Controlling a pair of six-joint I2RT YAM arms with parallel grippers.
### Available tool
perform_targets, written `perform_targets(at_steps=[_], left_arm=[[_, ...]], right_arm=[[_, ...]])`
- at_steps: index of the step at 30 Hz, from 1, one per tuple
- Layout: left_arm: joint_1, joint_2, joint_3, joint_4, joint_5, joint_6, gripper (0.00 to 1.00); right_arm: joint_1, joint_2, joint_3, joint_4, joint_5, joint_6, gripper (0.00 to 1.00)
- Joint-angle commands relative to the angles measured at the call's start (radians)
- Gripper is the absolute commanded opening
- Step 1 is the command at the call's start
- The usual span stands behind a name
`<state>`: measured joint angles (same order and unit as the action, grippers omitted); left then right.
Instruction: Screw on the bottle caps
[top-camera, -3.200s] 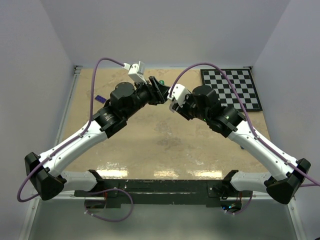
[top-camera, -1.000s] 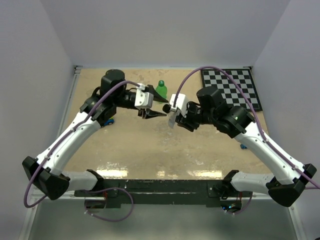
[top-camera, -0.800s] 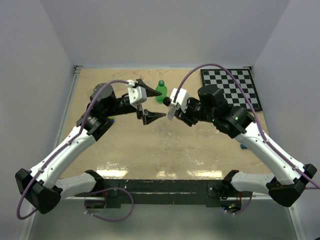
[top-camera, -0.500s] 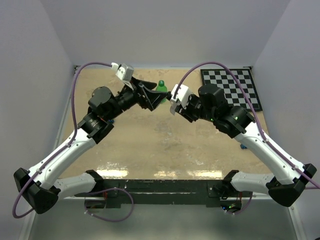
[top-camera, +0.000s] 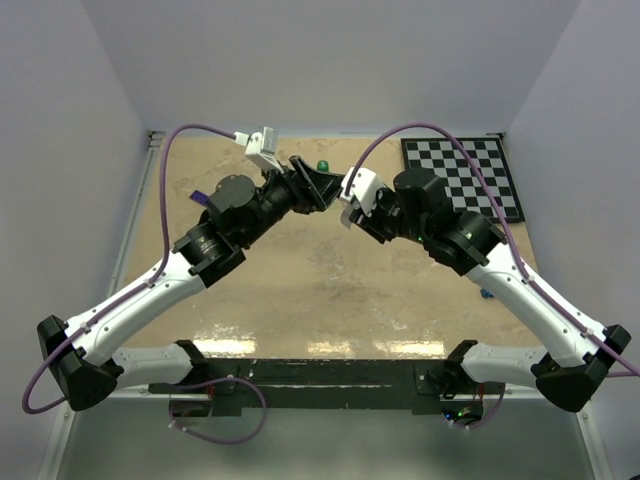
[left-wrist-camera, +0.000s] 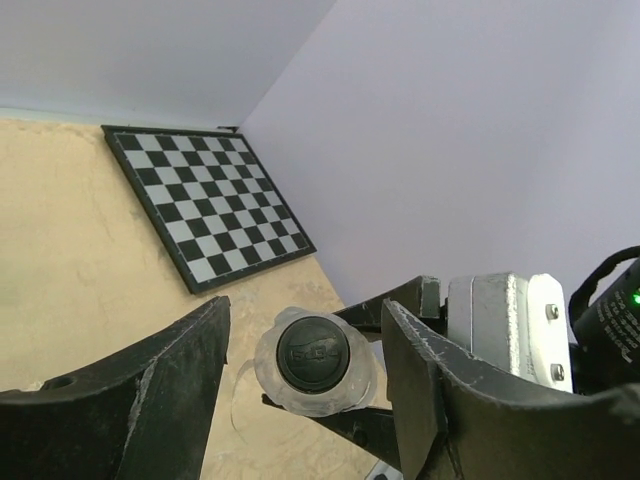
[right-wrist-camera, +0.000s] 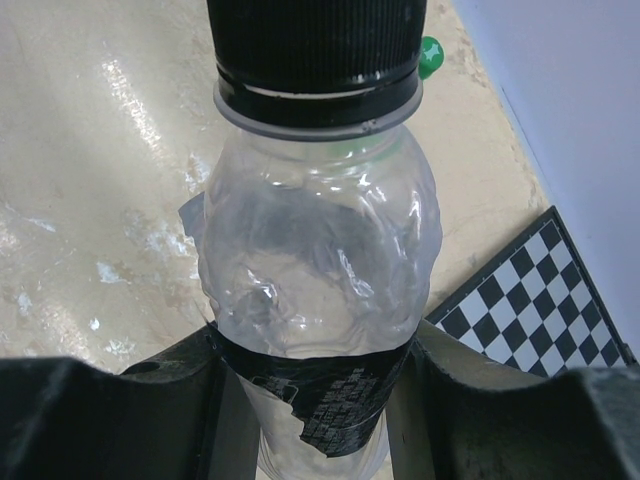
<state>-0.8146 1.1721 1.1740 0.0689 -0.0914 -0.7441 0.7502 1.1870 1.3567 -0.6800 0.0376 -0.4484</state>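
My right gripper (top-camera: 345, 207) (right-wrist-camera: 312, 375) is shut on the clear bottle (right-wrist-camera: 315, 250) at its dark label band, holding it above the table. The black cap (right-wrist-camera: 315, 40) (left-wrist-camera: 313, 352) sits on that bottle's neck. My left gripper (top-camera: 322, 190) (left-wrist-camera: 305, 345) faces the cap end-on, its fingers (left-wrist-camera: 150, 400) standing on either side of the cap with a gap on both sides. Behind the grippers, only the top of the green bottle (top-camera: 322, 165) (right-wrist-camera: 430, 55) shows.
A black-and-white checkerboard (top-camera: 463, 178) (left-wrist-camera: 200, 200) (right-wrist-camera: 545, 285) lies at the table's back right. A purple brick (top-camera: 200, 197) lies at the left, by the left arm. A small blue piece (top-camera: 487, 293) shows under the right arm. White walls enclose the table.
The left gripper let go, swung back with its jaws wide, then came in over the black cap and narrowed. It now covers most of the green bottle. The right gripper kept holding the clear bottle.
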Motion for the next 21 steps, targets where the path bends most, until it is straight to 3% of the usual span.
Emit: perform_targets(at_steps=[1,15,17,20,21], left_arm=[[-0.026,0.015,0.061,-0.05,-0.076,-0.003,0.66],[-0.052,0.031,0.058,-0.064,-0.062,-0.009,0.5],[-0.057,0.031,0.056,-0.063,-0.062,-0.005,0.39],[-0.06,0.031,0.053,-0.052,-0.051,0.017,0.0],[-0.06,0.029,0.055,-0.044,-0.045,0.038,0.0]], right_arm=[[0.003,-0.009,0.001,0.036,0.025,0.01,0.0],[0.003,-0.003,-0.002,0.045,0.028,0.01,0.0],[0.003,-0.004,-0.002,0.048,0.027,0.01,0.0],[0.003,-0.004,-0.004,0.048,0.016,0.01,0.0],[0.003,-0.007,-0.004,0.048,0.01,0.008,0.0]])
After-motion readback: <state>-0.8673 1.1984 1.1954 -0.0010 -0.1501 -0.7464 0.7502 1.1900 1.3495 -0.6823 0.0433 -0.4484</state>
